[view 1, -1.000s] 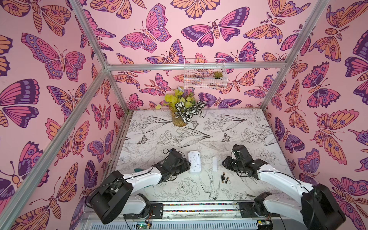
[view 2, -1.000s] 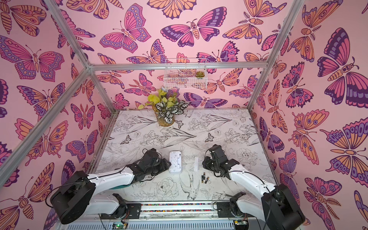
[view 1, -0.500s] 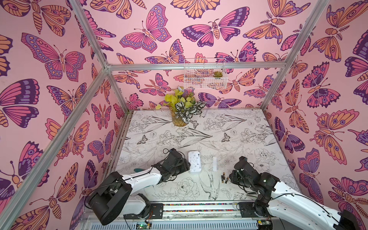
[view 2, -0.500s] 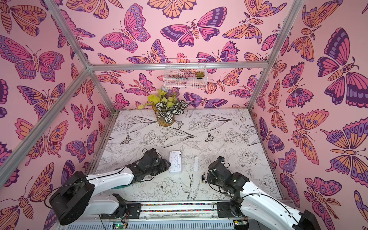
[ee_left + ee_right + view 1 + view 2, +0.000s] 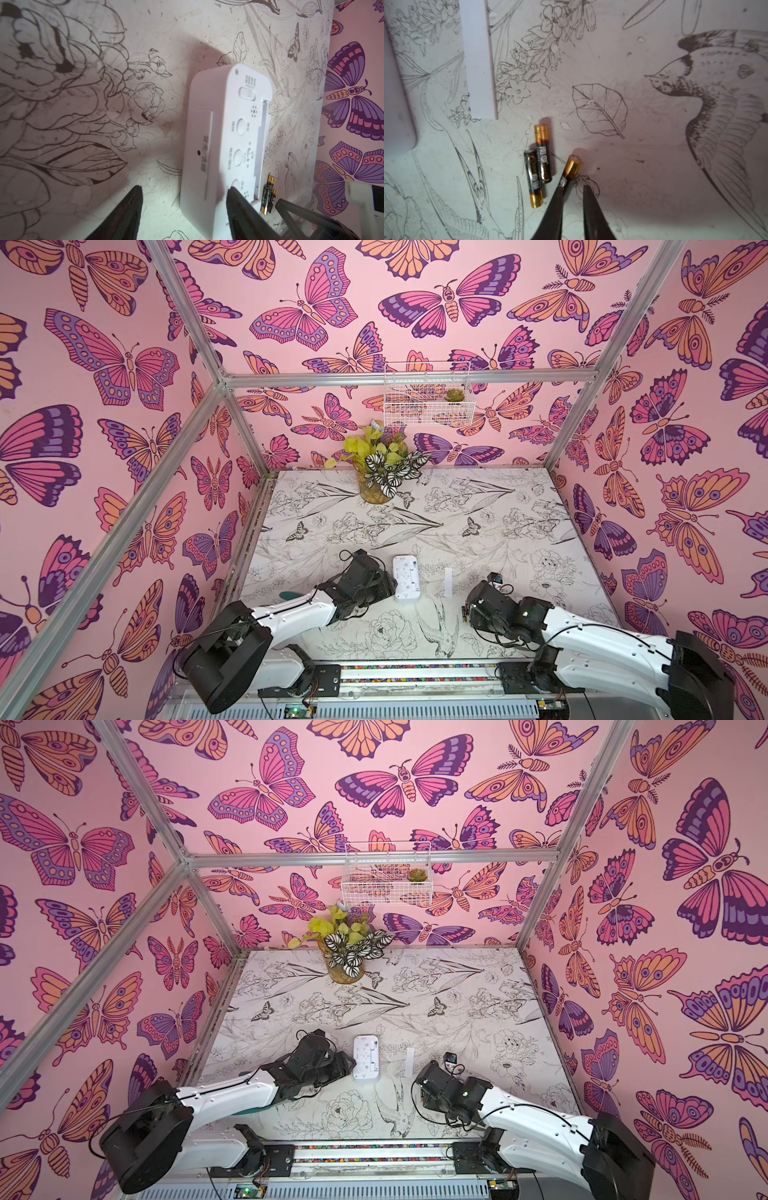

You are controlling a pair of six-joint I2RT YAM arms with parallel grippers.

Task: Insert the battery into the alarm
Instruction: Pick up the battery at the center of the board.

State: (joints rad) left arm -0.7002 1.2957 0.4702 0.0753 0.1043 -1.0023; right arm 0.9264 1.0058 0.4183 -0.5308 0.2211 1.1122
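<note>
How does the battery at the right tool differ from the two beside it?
The single battery lies apart and slanted; the battery pair lies touching, side by side. The single battery's dark end sits under one of the right tool's fingers; the battery pair is outside them. All are black and gold.

Left gripper (image 5: 184,188) spread wide; right gripper (image 5: 573,187) narrowed, not yet gripping

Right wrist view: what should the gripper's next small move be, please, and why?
Probably shift the right gripper to centre it on the battery before closing: its dark end still sits under the left finger, not between the two.
</note>
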